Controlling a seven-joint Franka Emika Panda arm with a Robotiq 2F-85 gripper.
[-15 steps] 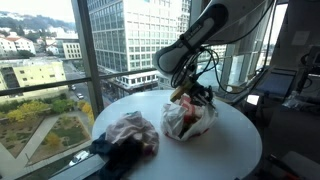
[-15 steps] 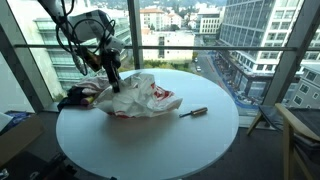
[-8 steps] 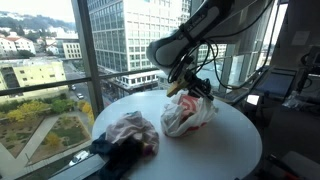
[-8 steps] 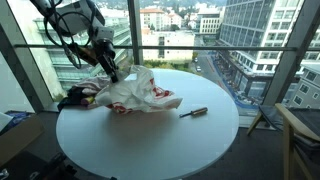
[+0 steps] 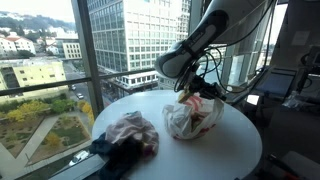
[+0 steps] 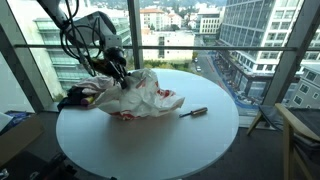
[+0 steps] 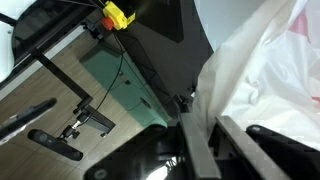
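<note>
Round white table [image 5: 240,140] fills the scene by the window, and on it, toward the middle in both exterior views, sits the crumpled white plastic bag [image 5: 195,118] with red print. It looks light and limp: thin film with no stiffness, slippery between hard pads, likely to sag and spill whatever is inside if it is taken by a single layer. There's some bulk in the bottom, though what it holds can't be made out. The best purchase, I'd judge, is a gathered fold at the upper rim or a handle loop, several layers together, not the smooth belly. Next down in size, a heap of pinkish and dark clothes [image 5: 128,135] lies at the table's edge, just beside the bag but separate. Now the gripper [image 5: 190,92]: it's at the bag's top edge, and in the wrist view the jaws stand narrow, nearly together, with a pleat of white film between them, so it reads as a pinch on the rim. Smallest of all, a small screwdriver-like tool [image 6: 193,112] lies apart on the bare tabletop.
</note>
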